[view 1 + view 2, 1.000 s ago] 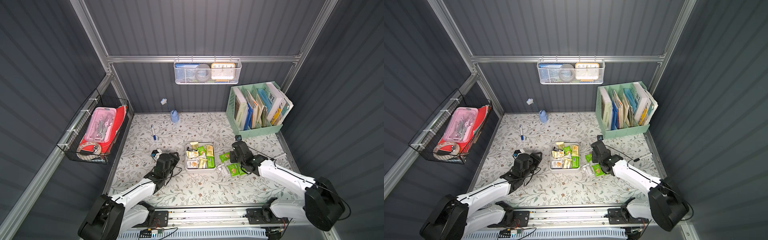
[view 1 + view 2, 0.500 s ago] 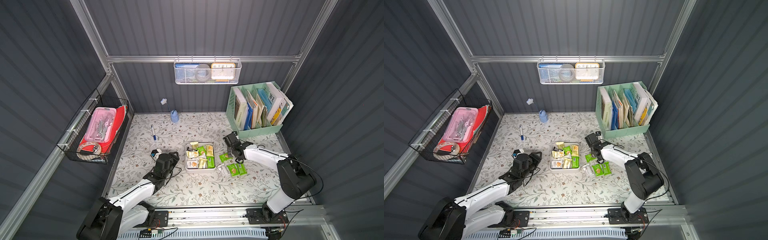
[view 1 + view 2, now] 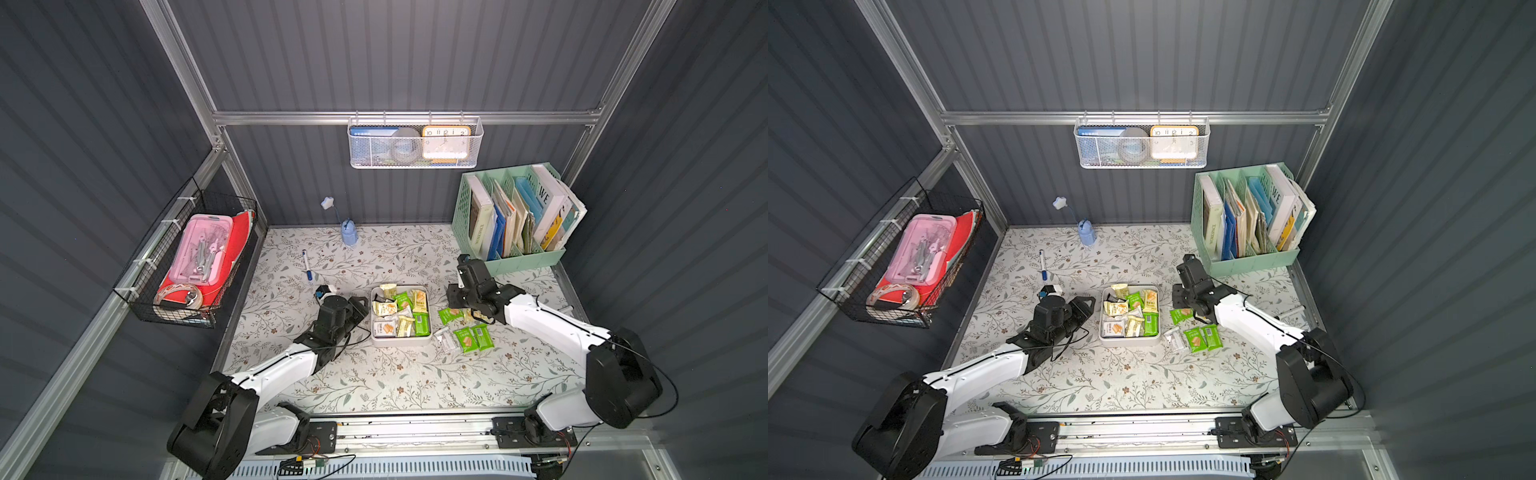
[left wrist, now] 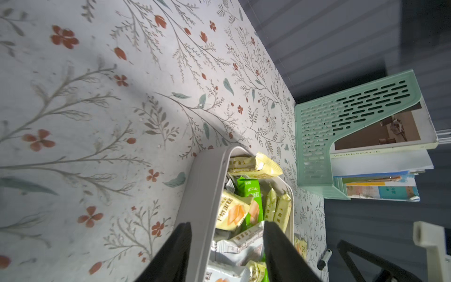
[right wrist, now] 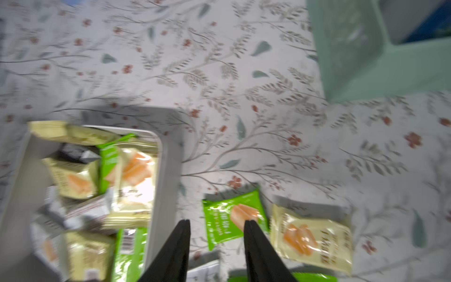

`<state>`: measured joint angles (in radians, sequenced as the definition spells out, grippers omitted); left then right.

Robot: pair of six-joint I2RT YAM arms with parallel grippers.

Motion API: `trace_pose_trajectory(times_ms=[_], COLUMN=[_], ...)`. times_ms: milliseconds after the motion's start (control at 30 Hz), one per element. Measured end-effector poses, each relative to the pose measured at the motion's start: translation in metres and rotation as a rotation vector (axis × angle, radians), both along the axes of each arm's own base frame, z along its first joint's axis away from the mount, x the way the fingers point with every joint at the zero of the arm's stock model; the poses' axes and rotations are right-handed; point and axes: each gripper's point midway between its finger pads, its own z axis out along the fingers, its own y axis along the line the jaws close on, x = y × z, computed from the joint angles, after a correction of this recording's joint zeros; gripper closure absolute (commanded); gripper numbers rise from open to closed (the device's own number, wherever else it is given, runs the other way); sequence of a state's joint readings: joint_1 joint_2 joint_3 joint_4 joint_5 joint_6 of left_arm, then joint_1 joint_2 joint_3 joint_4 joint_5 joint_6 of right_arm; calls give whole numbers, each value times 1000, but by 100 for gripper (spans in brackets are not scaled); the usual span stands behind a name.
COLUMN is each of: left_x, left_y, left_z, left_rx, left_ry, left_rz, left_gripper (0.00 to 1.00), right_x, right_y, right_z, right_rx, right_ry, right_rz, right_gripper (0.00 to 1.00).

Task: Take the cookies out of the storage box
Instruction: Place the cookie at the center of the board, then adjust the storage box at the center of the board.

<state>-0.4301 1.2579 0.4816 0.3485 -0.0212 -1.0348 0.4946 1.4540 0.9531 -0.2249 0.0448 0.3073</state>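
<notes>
1. Dark ribbed walls enclose a floral-print tabletop [image 3: 374, 374]. The white storage box [image 3: 401, 343] sits at its middle, between the two arms. Most of the cookies [image 3: 405, 318] are heaped inside it, and a few lie out on the tabletop just beside its right wall.
2. The left gripper [image 4: 225, 227] stands astride the box's left wall with its jaws apart, one finger outside and one over the packets inside. It is not pinched on the wall. I judge it is there to brace the box so it cannot slide while the other arm picks.
3. The right gripper [image 5: 217, 222] has its jaws parted and holds nothing. It is low over a green packet [image 5: 229, 219] that lies flat on the tabletop, near a pale-yellow packet [image 5: 312, 236]. That wrist view is blurred. Laying the packets out this close to the box probably keeps each trip short.
4. In the left wrist view, a green packet in the box [image 4: 251, 189] reads "MYCAKE". Its yellow neighbours carry Chinese characters over a biscuit picture.
5. The mint-green file holder [image 3: 528, 259] holds a book whose spine [image 4: 356, 153] reads "WORKSPACE". Another cover [image 3: 542, 195] shows "WE".
6. The clock [image 3: 446, 141] in the hanging mesh basket [image 3: 374, 158] shows 10, 11, 12, 1 and 2.
</notes>
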Motion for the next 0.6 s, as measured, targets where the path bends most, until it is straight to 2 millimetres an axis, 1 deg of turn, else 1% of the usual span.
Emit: trace_pose_trajectory(times_ms=[67,100,167,233,300,367,467,600], left_x=[4,5,7,10,12,13,12,10], left_y=[-7,-11,-15,-18,-19,-19,-18,-17], left_z=[-1,-2,-5,-10,-17,-24,-35,-52], left_rx=[20,32,60,101,140,174,209,243], left_ry=[0,2,14,34,57,81,112,152], left_rz=[-44,-66,-98,-128,-148,-166,-180,-196], left_gripper=[41,38,35,35,37,41,46,56], right_x=[0,0,-1,0,1,-2,-5,-5], right_y=[23,33,50,67,78,86,92,92], right_z=[9,12,11,9,9,10,13,13], right_rx=[92,126,173,207,231,252,272,272], right_ry=[-23,-27,-5,29,48,55,58,55], right_rz=[92,133,203,259,294,317,334,327], right_gripper=[56,56,56,56,57,57,57,57])
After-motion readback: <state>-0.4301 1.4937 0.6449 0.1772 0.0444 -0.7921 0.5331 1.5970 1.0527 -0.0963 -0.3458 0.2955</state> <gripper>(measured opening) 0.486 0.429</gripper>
